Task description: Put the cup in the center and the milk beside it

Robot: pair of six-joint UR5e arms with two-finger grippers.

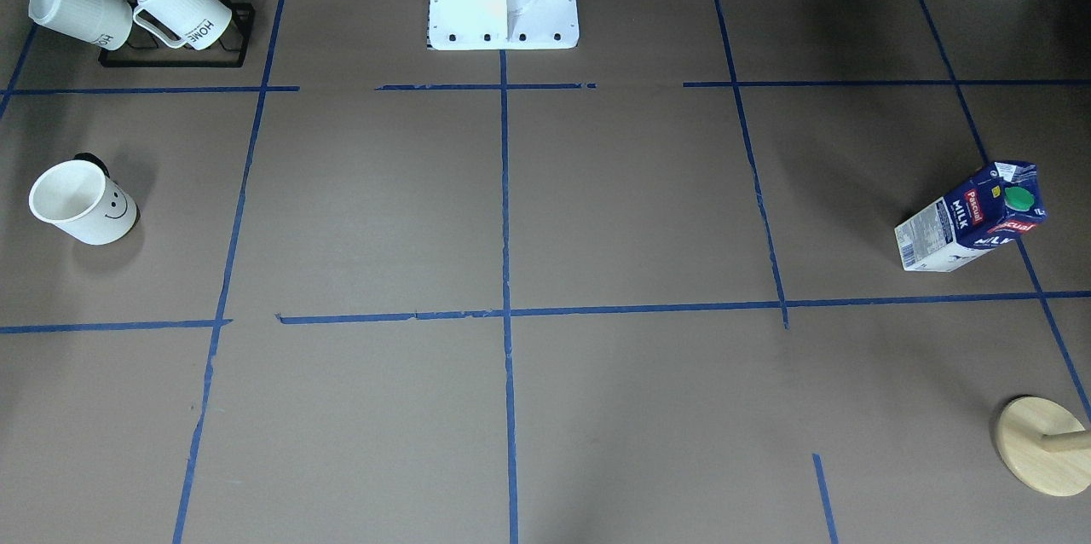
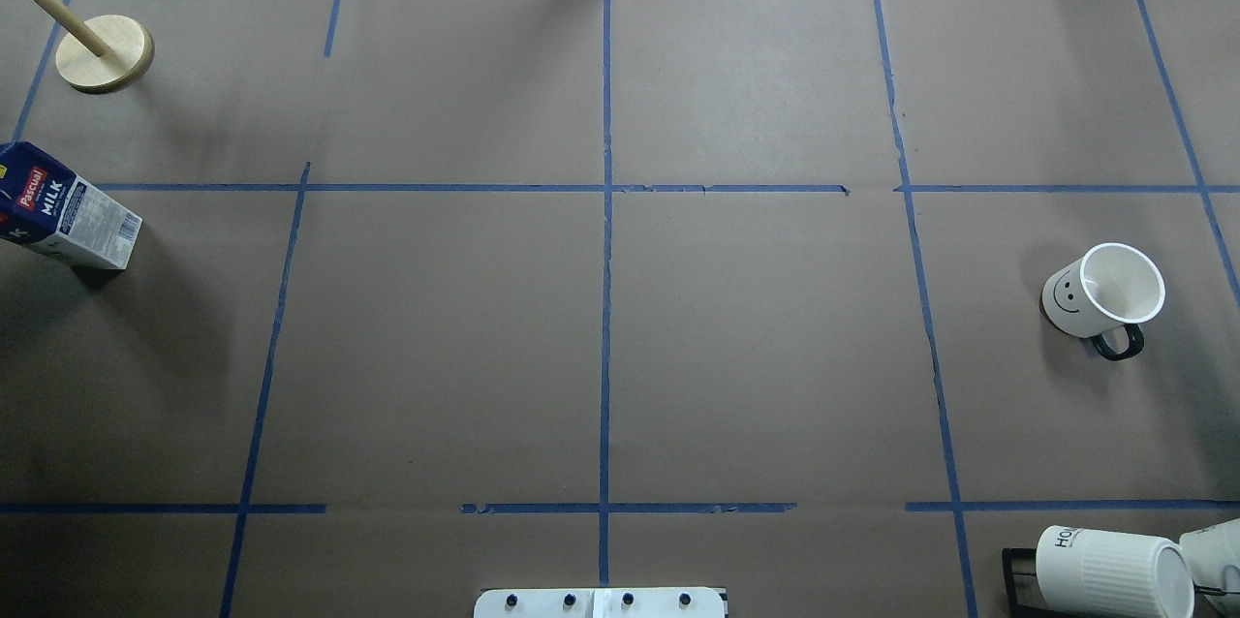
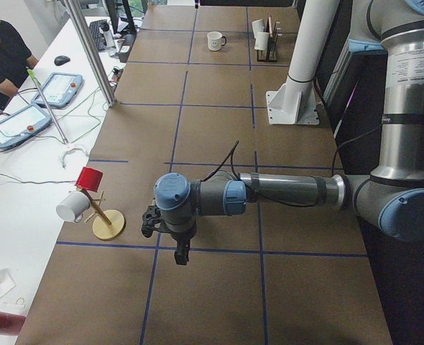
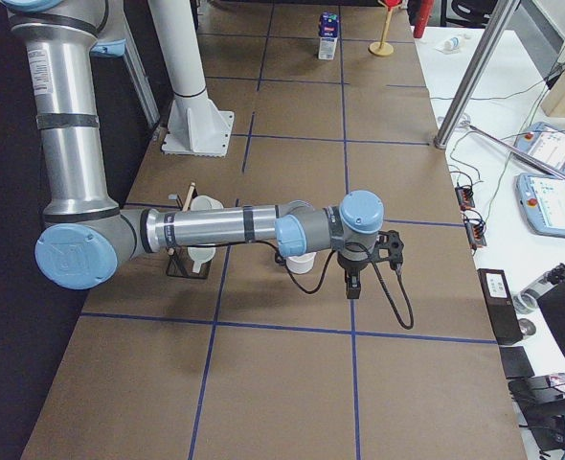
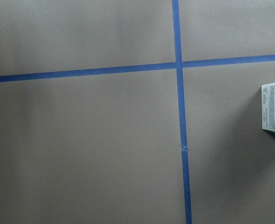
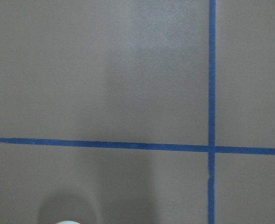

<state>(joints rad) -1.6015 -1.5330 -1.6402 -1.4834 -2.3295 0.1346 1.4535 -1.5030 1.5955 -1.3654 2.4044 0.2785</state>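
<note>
Right gripper [image 4: 351, 287] hangs over the paper; open or closed, can't tell from the side view. Same for left gripper [image 3: 182, 253], over the paper too. Cup [image 2: 1102, 293] is upright just beside my right gripper, on my base's side, handle toward me, nothing inside. Milk [image 2: 63, 209] stands near my left gripper, long axis vertical, green cap on. Center [image 2: 605, 347] lies between both grippers, well apart from each. I judge right arm takes cup first, left takes milk.
</note>
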